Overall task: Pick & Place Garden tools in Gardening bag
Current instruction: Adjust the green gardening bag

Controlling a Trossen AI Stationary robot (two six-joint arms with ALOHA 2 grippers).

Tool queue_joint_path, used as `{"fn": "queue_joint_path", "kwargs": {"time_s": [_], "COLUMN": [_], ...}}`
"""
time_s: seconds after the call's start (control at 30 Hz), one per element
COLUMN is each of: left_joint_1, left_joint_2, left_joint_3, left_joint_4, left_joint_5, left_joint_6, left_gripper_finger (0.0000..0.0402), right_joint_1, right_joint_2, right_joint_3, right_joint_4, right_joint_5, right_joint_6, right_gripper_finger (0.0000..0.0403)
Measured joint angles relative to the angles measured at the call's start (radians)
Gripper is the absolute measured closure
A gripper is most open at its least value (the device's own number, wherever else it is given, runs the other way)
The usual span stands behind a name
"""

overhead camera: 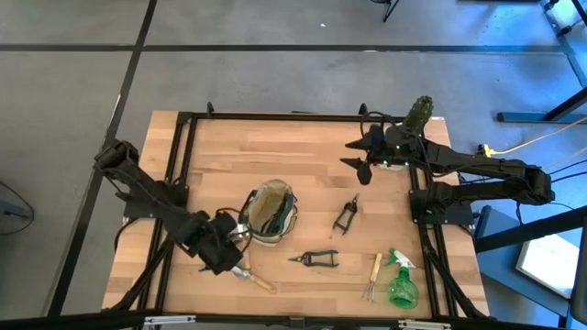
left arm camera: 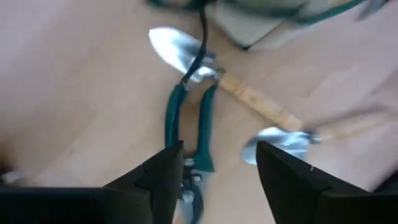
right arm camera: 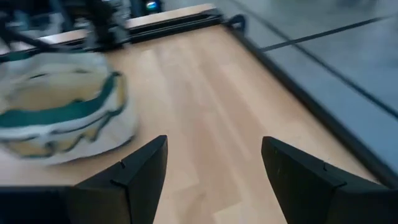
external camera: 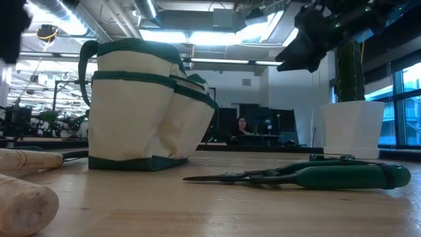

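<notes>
Green-handled pruners [left arm camera: 189,134] lie lengthwise just ahead of the left gripper [left arm camera: 217,168], jaws apart, beside the gardening bag [overhead camera: 271,213]; the right gripper [overhead camera: 359,156], also open, hovers well apart.

Your left gripper [left arm camera: 214,165] sits low at seven o'clock, fingers spread. Your right gripper [right arm camera: 214,162] waits at two o'clock, fingers parted too.
</notes>
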Motion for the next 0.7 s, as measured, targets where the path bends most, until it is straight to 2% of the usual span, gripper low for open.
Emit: {"fn": "queue_joint_path", "kwargs": {"time_s": [0.13, 0.23, 0.3, 0.47, 0.7], "left_joint_1": [-0.002, 0.019, 0.040, 0.096, 0.165], "left_joint_2": [0.001, 0.001, 0.001, 0.001, 0.003], "left_joint_3": [-0.190, -0.298, -0.341, -0.365, -0.365], "left_joint_4": [0.254, 0.456, 0.535, 0.591, 0.687], "left_joint_5": [-0.009, -0.086, -0.129, -0.141, -0.155], "left_joint_6": [0.015, 0.060, 0.094, 0.166, 0.283], "left_gripper_finger": [0.0244, 0.0267, 0.0280, 0.0301, 0.0311], "right_joint_1": [0.000, 0.000, 0.000, 0.000, 0.000], "right_joint_2": [0.000, 0.000, 0.000, 0.000, 0.000], "right_joint_3": [0.000, 0.000, 0.000, 0.000, 0.000], "right_joint_4": [-0.041, -0.065, -0.073, -0.075, -0.074], "right_joint_5": [-0.073, -0.081, -0.081, -0.083, -0.083], "right_joint_6": [0.002, 0.002, 0.002, 0.002, 0.002], "right_gripper_finger": [0.0139, 0.0139, 0.0139, 0.0139, 0.0139]}}
